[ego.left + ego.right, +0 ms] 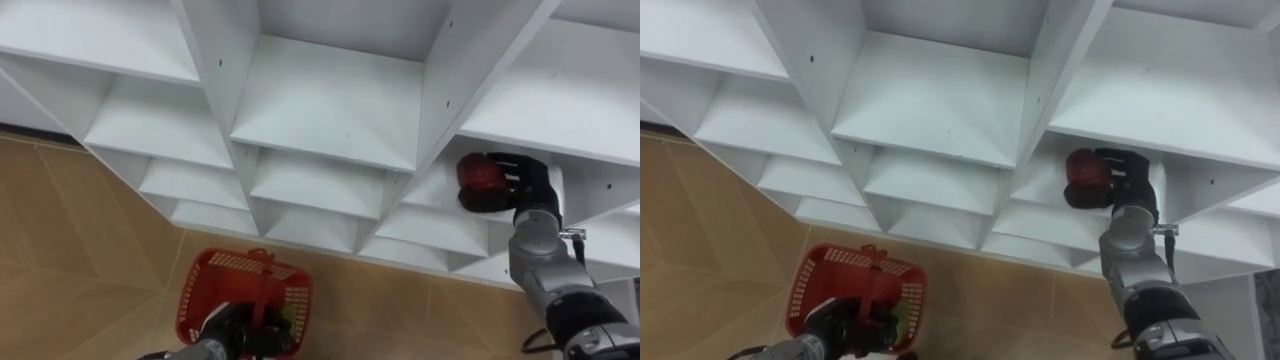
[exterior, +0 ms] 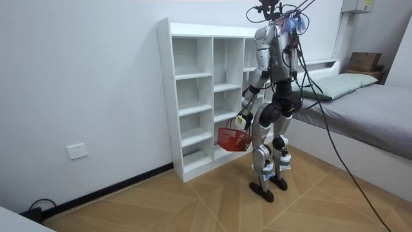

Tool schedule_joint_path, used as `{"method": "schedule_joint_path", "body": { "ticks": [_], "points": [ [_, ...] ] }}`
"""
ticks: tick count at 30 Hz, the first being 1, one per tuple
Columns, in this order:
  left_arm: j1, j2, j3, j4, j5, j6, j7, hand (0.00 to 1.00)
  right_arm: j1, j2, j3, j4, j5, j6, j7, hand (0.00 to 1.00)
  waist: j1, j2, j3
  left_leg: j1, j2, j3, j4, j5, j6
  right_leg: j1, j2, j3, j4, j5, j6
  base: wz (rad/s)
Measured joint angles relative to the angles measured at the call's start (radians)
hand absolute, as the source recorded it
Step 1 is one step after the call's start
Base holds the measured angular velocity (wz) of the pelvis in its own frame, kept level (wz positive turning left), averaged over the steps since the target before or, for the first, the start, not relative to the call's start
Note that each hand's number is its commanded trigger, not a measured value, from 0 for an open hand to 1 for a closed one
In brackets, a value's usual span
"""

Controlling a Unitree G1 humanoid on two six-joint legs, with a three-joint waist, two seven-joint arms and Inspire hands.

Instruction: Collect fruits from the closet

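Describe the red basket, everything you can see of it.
The red basket looks like plastic, with slotted walls and a red handle across its open top. It hangs roughly upright from the left hand, whose fingers curl round the handle. It is held off the wooden floor, just in front of the white closet's lower shelves. Something pale green lies inside, too unclear to name.

Silver-grey humanoid body, grey jointed forearm, black right hand (image 1: 528, 186), dark cables overhead
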Motion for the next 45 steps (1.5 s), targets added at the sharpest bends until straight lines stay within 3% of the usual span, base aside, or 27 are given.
{"method": "schedule_joint_path", "body": {
  "ticks": [17, 20, 26, 31, 33, 37, 41, 45],
  "points": [
    [-0.005, -0.002, 0.001, 0.002, -0.001, 0.0, 0.001, 1.0, 0.0, 0.003, -0.025, 0.012, 0.0, -0.009, 0.031, 1.0, -0.003, 0.001, 0.0004, 0.016, 0.0, 0.001, -0.007, 0.003, -0.001, 0.007, -0.001, -0.001, -0.001, 0.0, 0.0, 0.0],
    [-0.007, -0.001, 0.001, 0.002, -0.001, -0.021, 0.003, 1.0, 0.001, 0.004, -0.025, 0.012, 0.001, -0.01, 0.031, 1.0, -0.007, 0.001, 0.0004, 0.018, 0.0, 0.002, -0.008, 0.004, -0.001, 0.01, -0.001, -0.003, -0.001, 0.0, 0.0, 0.0],
    [-0.011, 0.0, 0.001, 0.003, -0.002, -0.028, 0.003, 1.0, 0.008, 0.011, -0.018, 0.009, 0.048, -0.01, 0.031, 1.0, -0.009, 0.001, 0.0001, 0.029, 0.0, 0.005, -0.01, 0.003, -0.001, 0.019, -0.001, -0.002, -0.001, 0.0, 0.0, 0.0],
    [-0.003, -0.001, 0.002, 0.002, -0.025, -0.034, 0.003, 1.0, 0.081, 0.026, -0.002, -0.041, 0.077, -0.01, 0.052, 1.0, -0.019, 0.001, -0.0018, 0.085, 0.0, 0.007, -0.032, 0.003, -0.001, 0.072, 0.0, -0.003, -0.019, 0.0, 0.0, 0.0],
    [-0.001, 0.002, 0.003, 0.0, -0.042, -0.039, 0.003, 1.0, 0.121, 0.03, 0.011, -0.089, 0.073, -0.01, 0.056, 1.0, -0.027, 0.003, -0.0049, 0.091, 0.0, 0.011, -0.035, 0.003, -0.001, 0.075, 0.001, -0.001, -0.02, 0.0, 0.0, -0.05],
    [0.02, -0.007, 0.002, -0.006, -0.042, -0.052, 0.003, 1.0, 0.228, 0.051, 0.014, -0.165, 0.054, -0.03, 0.073, 1.0, -0.057, 0.016, -0.0276, 0.112, -0.001, 0.011, -0.038, 0.003, -0.001, 0.104, 0.002, -0.004, -0.036, 0.0, 0.0, 0.0],
    [0.035, -0.009, 0.003, -0.008, -0.04, -0.057, 0.003, 1.0, 0.311, 0.068, 0.015, -0.234, 0.037, -0.029, 0.1, 1.0, -0.072, 0.017, -0.0312, 0.181, 0.0, 0.022, -0.068, 0.003, -0.001, 0.154, 0.003, 0.012, -0.037, -0.003, 0.002, -0.08],
    [0.077, -0.001, 0.004, -0.107, -0.042, -0.057, 0.003, 1.0, 0.379, 0.07, 0.015, -0.372, 0.049, -0.018, 0.119, 1.0, -0.083, 0.013, -0.0335, 0.205, 0.0, 0.052, -0.08, 0.003, -0.001, 0.166, 0.003, 0.036, -0.042, -0.01, -0.001, -0.22]
  ]
}}
